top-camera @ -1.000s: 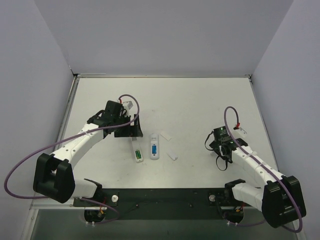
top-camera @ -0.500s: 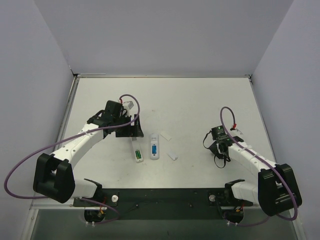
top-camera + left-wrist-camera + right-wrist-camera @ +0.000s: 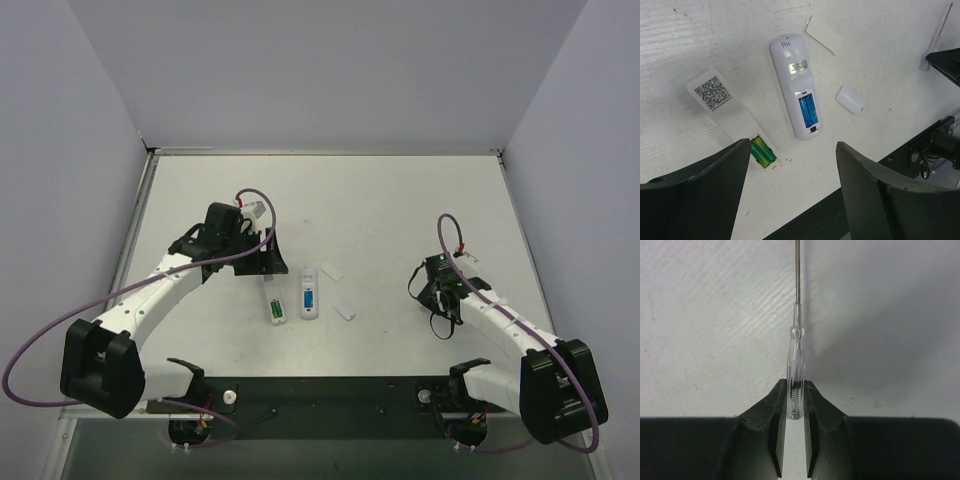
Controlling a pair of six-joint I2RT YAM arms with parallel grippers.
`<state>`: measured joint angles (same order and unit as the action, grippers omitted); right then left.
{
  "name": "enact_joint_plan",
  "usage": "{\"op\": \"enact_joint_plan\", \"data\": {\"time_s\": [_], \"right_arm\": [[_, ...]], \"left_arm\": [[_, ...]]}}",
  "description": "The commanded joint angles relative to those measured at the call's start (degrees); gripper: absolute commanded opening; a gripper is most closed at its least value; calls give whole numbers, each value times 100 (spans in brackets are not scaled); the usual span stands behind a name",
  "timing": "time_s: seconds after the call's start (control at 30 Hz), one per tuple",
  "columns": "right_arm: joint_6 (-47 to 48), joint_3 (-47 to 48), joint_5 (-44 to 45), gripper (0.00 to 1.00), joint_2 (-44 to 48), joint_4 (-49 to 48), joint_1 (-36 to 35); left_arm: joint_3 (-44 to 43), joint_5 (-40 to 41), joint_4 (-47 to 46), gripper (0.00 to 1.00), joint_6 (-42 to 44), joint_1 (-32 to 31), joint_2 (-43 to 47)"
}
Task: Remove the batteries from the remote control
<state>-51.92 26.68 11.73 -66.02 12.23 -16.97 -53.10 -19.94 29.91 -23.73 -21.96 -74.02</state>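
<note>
Two white remotes lie back-up with their battery bays open. One (image 3: pixel 796 85) holds two blue batteries (image 3: pixel 808 110). The other (image 3: pixel 722 105), with a QR label, holds two green batteries (image 3: pixel 762 152). In the top view they are at the table's centre (image 3: pixel 310 295) (image 3: pixel 275 308). My left gripper (image 3: pixel 792 195) is open and empty above them, with the green batteries beside its left finger (image 3: pixel 705 195). My right gripper (image 3: pixel 794 400) is shut on a clear-handled screwdriver (image 3: pixel 796 375), held over bare table to the right (image 3: pixel 437 285).
Two white battery covers lie loose near the blue-battery remote, both to its right, one (image 3: pixel 820 32) by its top and one (image 3: pixel 850 99) lower down. The table's black front rail (image 3: pixel 920 145) runs close below the remotes. Walls enclose the table on three sides.
The right gripper has closed on the screwdriver. The left arm has moved slightly left over the remotes. The remotes and covers have not moved.
</note>
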Motion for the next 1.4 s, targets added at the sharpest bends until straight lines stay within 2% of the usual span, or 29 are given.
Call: {"op": "enact_joint_plan", "data": {"time_s": [0.0,0.03,0.17,0.23,0.37,0.6,0.77,1.13,1.27,1.37], "right_arm": [[1094,74,-635,0,553,-229,-69],[1584,118,-1089,0,633,-282,-78],[2491,469,-1936,0,836,-282,-288],[2765,645,-2339,0,880,-317,-385],[3153,839,-3753,0,924,-817,-833],[3101,1059,-4205,0,793,-1469,-1695],[3091,1305,-4003,0,468,-1337,-2107],[2529,1164,-4539,0,414,-2119,-2293],[2468,1156,-4635,0,371,-2163,-2302],[2432,1173,-4776,0,309,-2163,-2302]], "left_arm": [[-60,-448,-310,78,-299,25,204],[-69,-510,-389,77,-360,16,204],[-104,-835,-705,75,-746,-54,177],[-139,-1054,-916,74,-852,-125,133],[-262,-1520,-1259,72,-1125,-283,-129],[-271,-2084,-2234,67,-1995,-502,-455],[-385,-2005,-2174,65,-2048,-599,-666],[-227,-2031,-2709,65,-2206,-661,-833],[-183,-2084,-2894,59,-2399,-661,-860],[-148,-2153,-3103,44,-2505,-661,-842]]}}
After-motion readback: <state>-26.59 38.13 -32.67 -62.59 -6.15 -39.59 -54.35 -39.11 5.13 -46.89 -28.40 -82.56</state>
